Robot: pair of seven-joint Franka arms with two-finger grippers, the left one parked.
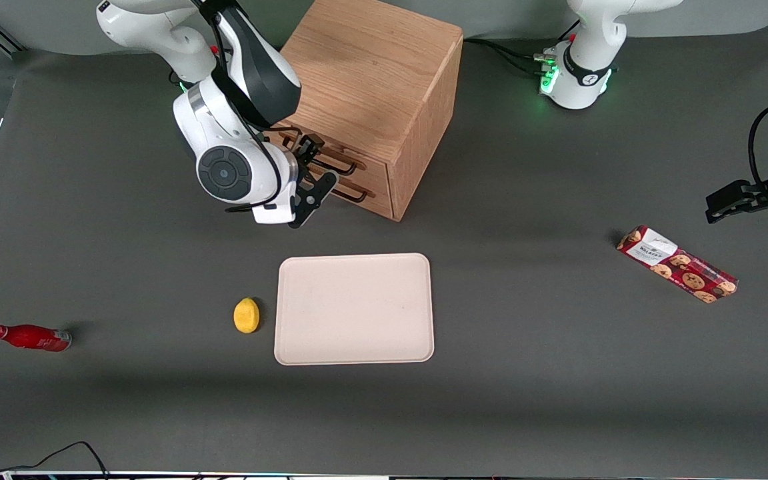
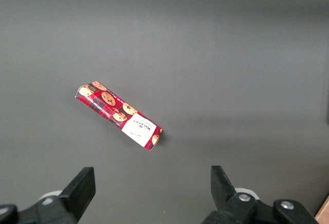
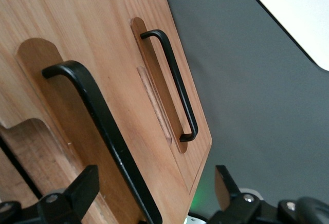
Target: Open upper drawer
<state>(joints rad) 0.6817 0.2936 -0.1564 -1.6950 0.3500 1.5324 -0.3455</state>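
The wooden cabinet [image 1: 371, 73] stands at the back of the table. Its upper drawer [image 1: 372, 168] [image 3: 67, 75] is light oak with a thin black bar handle [image 1: 339, 164] [image 3: 100, 118]. Its front sits level with the bottom drawer [image 3: 154, 39], which has a matching handle [image 3: 175, 80]. My right gripper [image 1: 316, 167] [image 3: 153, 199] is right in front of the upper drawer and is open. The upper handle's bar runs between the two fingers, with a gap on each side.
A pale tray [image 1: 354, 347] lies nearer the front camera than the cabinet, with a yellow lemon [image 1: 246, 315] beside it. A red bottle [image 1: 29, 337] lies toward the working arm's end. A cookie box [image 1: 677, 263] [image 2: 119, 116] lies toward the parked arm's end.
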